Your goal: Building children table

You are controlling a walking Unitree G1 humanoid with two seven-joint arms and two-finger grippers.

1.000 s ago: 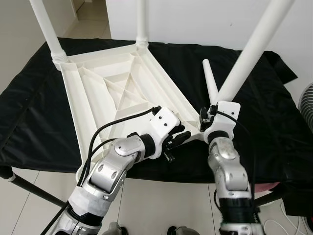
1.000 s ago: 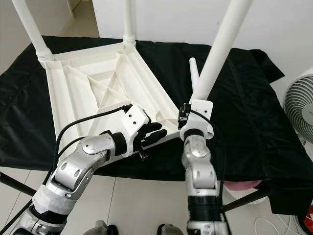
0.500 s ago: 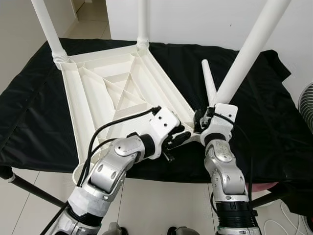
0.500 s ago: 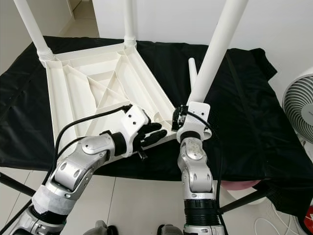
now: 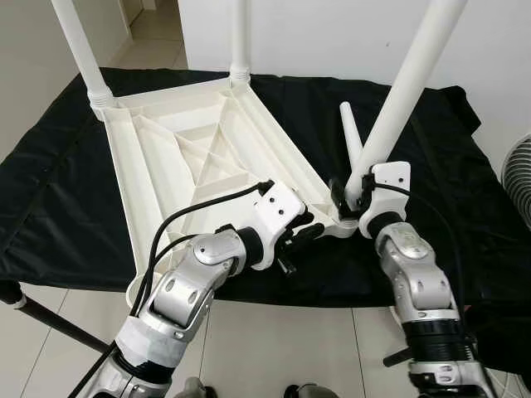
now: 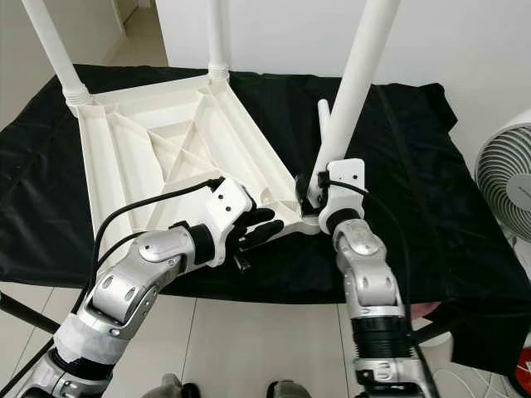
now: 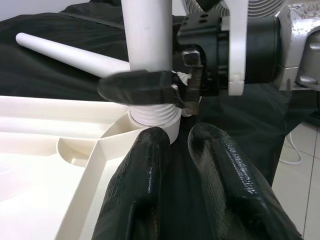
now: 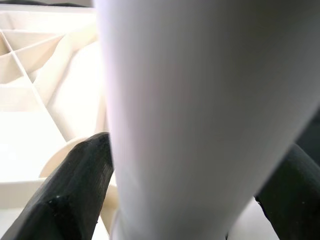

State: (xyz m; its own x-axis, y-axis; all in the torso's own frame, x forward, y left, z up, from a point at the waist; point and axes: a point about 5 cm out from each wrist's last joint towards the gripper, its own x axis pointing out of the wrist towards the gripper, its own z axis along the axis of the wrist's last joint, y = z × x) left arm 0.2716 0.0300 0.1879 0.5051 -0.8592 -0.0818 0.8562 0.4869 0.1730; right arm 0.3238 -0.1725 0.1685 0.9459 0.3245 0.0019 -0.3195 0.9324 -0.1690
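A wide table draped in black cloth (image 5: 66, 191) is carrying the work. Lying upside down on it is the white plastic ribbed children's tabletop (image 5: 187, 157), its underside with moulded ribs facing up. Two white plastic tube legs are standing in the far corners: one at the far left corner (image 5: 79, 50) and one at the far right corner (image 5: 240, 37). A third long white plastic leg (image 6: 357, 79) is leaning up and to the right from the near right corner socket (image 7: 152, 120) of the tabletop, where its ribbed collar is sitting. A loose white tapered leg (image 5: 352, 137) is lying on the cloth just beyond that corner, behind the leaning leg. A white round fan (image 6: 504, 186) is standing off the table's right edge.

The right silver arm is reaching to the near right corner, and the right tool (image 6: 311, 195) is pinching the base of the leaning leg, one black finger (image 8: 65, 195) on each side of the tube, just above the socket. The left silver arm is bending in from the near left, and the left tool (image 5: 303, 238) is hovering at the tabletop's near edge just beside the same corner, its two black fingers (image 7: 142, 185) lying side by side with a narrow gap between them, holding nothing
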